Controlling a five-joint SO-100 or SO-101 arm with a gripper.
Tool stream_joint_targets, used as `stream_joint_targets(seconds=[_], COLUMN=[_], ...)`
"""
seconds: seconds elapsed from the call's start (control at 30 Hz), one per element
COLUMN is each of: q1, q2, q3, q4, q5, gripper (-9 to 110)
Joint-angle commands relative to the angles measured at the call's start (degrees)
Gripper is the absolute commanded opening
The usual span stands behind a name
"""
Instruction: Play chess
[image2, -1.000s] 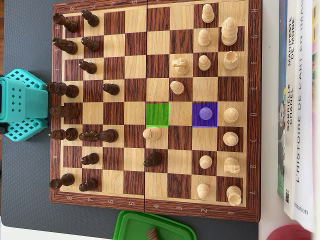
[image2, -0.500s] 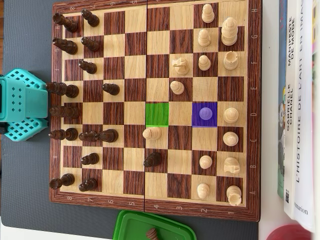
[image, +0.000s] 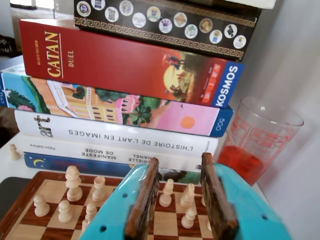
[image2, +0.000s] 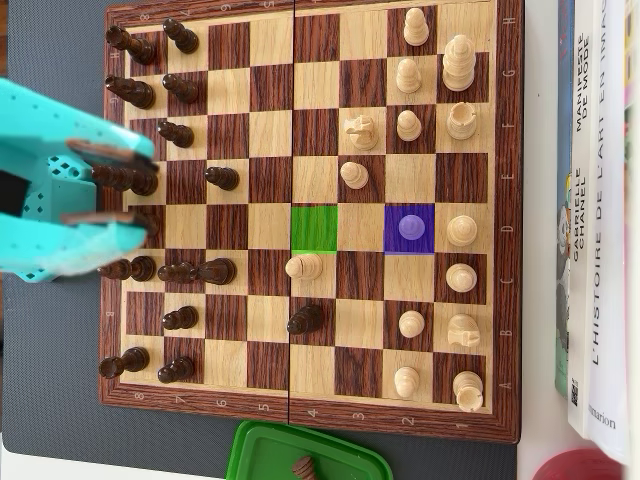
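Note:
The wooden chessboard (image2: 300, 415) fills the overhead view, with dark pieces (image2: 130, 92) down its left side and light pieces (image2: 459, 62) on its right. One square is tinted green (image2: 314, 228) and stands bare. Two squares to its right, a purple-tinted square holds a light pawn (image2: 409, 227). My teal gripper (image2: 150, 185) reaches in from the left, blurred, open above the dark back ranks. In the wrist view the gripper (image: 179, 161) is open with nothing between its brown-padded fingers (image: 145, 200), high above the light pieces (image: 73, 182).
A stack of books and game boxes (image: 125, 65) rises behind the board's light side, and the books (image2: 600, 200) show at the right edge from above. A red-tinted cup (image: 255, 145) stands beside them. A green lid (image2: 300, 455) below the board holds one dark piece (image2: 303, 467).
My gripper has swung out from its folded place at the left and now hangs open over the board's left edge. No chess piece has moved.

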Motion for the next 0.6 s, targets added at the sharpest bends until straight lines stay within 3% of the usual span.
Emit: stream_joint_targets(seconds=[0.0, 0.3, 0.57], q1=[1.7, 1.9, 1.7], q2=[0.4, -20.1, -40.1], q3=[-6.1, -19.1, -26.9], q4=[6.0, 12.3, 12.9], q5=[0.3, 0.4, 8.6], gripper=[14, 14, 14])
